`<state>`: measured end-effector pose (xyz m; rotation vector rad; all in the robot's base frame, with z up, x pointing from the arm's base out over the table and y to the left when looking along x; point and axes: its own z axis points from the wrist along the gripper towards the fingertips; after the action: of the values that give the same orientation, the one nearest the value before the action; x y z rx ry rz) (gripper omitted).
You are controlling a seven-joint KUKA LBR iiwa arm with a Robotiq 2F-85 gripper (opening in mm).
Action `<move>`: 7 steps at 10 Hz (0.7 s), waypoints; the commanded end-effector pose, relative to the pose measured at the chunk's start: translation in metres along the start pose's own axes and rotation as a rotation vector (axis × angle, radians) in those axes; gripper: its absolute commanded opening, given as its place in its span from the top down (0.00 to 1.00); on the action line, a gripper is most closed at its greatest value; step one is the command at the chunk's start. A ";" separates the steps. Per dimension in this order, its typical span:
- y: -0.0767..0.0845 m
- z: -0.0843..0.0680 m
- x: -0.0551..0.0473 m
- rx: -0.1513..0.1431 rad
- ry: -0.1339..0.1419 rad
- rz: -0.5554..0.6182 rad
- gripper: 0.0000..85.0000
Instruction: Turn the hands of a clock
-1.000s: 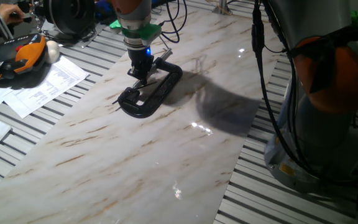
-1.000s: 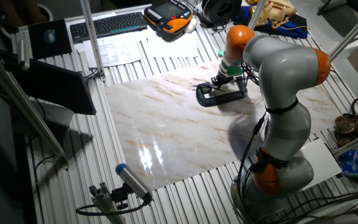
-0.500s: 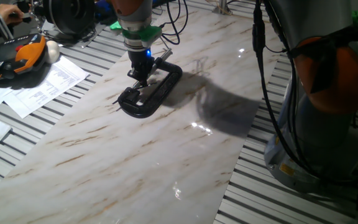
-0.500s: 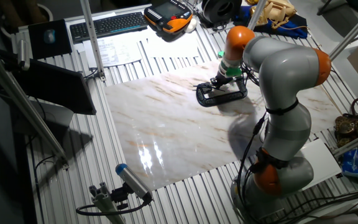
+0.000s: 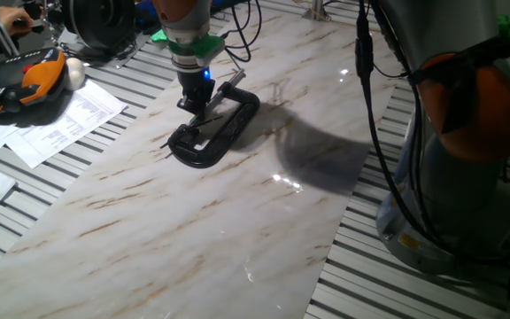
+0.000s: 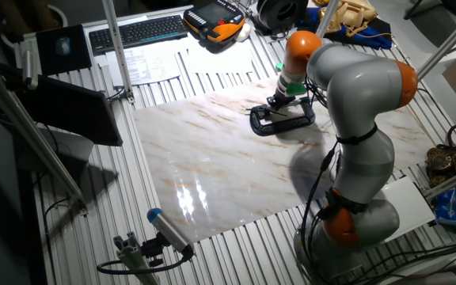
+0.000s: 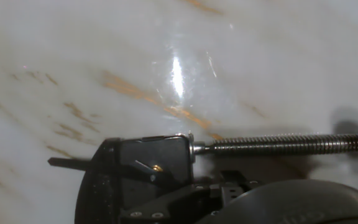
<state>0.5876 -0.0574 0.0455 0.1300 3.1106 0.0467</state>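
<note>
A black C-clamp (image 5: 234,122) lies on the marble slab (image 5: 237,230), also seen in the other fixed view (image 6: 280,128). The hand view shows its threaded screw (image 7: 278,144) pressing a small dark square clock (image 7: 151,163), with a thin hand and a brass centre pin, against the clamp's jaw. My gripper (image 5: 196,106) hangs just above the clamp's jaw end, free of the clock; it also shows in the other fixed view (image 6: 279,101). Its fingers look drawn together and hold nothing. The fingertips do not show clearly in the hand view.
Printed papers (image 5: 65,124) and an orange-and-black pendant (image 5: 25,84) lie left of the slab. A keyboard (image 6: 137,32) sits at the back. The arm's grey and orange base (image 5: 467,159) stands at the right, with cables hanging beside it.
My gripper has shifted slightly left. The clamp and clock have not moved.
</note>
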 end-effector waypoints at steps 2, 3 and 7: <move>0.001 0.002 0.004 -0.007 0.000 0.004 1.00; 0.003 0.001 0.007 -0.006 0.002 0.005 1.00; 0.006 0.002 0.015 -0.012 0.004 0.015 1.00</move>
<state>0.5735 -0.0496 0.0433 0.1529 3.1128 0.0678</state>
